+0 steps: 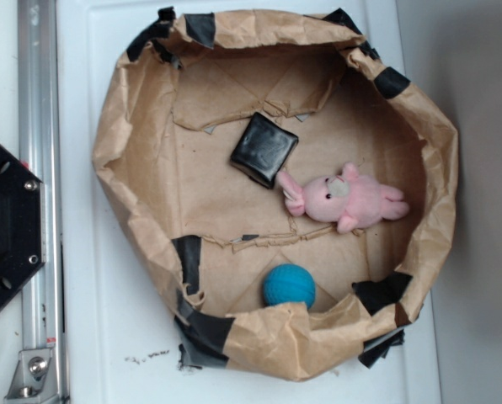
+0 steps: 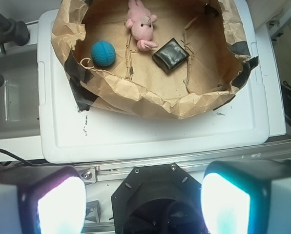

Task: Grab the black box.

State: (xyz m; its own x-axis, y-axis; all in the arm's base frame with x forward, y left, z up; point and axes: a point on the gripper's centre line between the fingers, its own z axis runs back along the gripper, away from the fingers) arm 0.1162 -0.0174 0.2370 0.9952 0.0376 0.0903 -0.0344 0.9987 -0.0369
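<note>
The paper bowl [image 1: 129, 168] holds the pink rabbit [image 1: 352, 199], the black box [image 1: 264, 150] and the blue ball [image 1: 289, 285]. My gripper [image 2: 143, 202] stands wide open, well outside the bowl, holding nothing. The box touches the rabbit's ear, so an off-centre descent risks pinching the toy instead.

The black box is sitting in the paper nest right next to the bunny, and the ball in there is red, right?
Not quite. The ball is blue, not red, as the exterior view shows plainly. The rest is right: the black box does sit in the brown paper nest, right next to the pink bunny.
</note>
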